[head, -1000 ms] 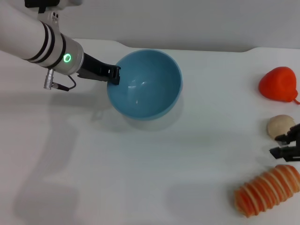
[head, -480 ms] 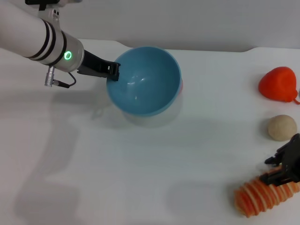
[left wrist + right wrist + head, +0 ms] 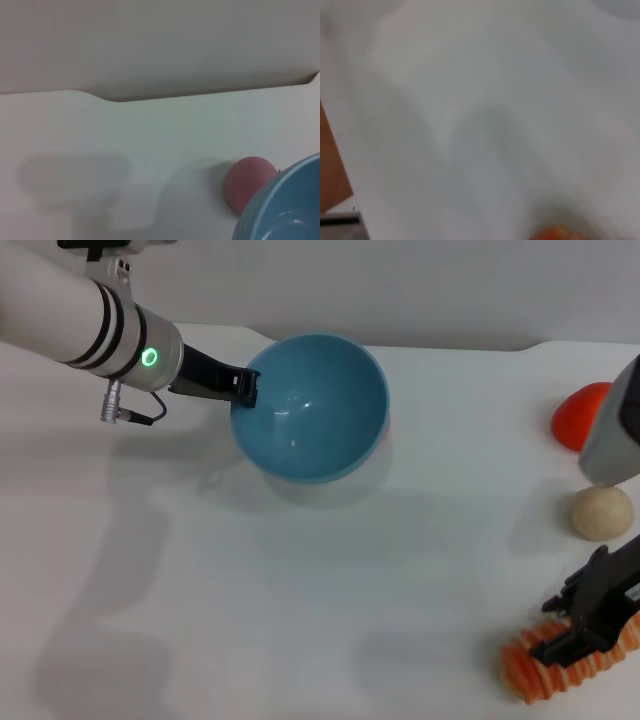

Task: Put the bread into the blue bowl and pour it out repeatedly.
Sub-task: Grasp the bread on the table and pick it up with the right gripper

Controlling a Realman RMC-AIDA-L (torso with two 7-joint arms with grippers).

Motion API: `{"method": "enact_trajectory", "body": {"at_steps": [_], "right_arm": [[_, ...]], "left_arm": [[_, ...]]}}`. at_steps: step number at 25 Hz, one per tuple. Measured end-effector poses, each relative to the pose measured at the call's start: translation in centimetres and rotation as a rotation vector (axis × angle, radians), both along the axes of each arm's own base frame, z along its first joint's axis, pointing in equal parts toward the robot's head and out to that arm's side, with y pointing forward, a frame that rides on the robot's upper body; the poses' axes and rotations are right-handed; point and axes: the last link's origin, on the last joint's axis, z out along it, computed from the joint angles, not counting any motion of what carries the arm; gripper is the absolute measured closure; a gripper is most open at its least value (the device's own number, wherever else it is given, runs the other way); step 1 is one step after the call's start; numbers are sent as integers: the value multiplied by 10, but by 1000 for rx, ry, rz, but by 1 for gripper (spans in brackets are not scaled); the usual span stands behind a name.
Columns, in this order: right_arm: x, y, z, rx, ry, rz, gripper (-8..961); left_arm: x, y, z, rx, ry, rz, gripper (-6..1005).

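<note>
Bread at table's near edge, right claw spread over it | left claw clenched on blue bowl rim

white table, plain pale wall behind

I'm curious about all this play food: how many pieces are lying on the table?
4 visible: the bread under the right gripper, a beige ball, an orange-red piece half hidden by the arm, and a pink ball behind the blue bowl.
</note>
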Motion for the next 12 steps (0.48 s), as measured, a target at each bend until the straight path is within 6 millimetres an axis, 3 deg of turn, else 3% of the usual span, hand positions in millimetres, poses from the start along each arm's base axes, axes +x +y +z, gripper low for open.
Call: {"method": "enact_trajectory", "body": {"at_steps": [12], "right_arm": [[-3, -15, -13, -69, -193, 55, 362]], "left_arm": [[-6, 0, -1, 17, -2, 8, 994]]}}
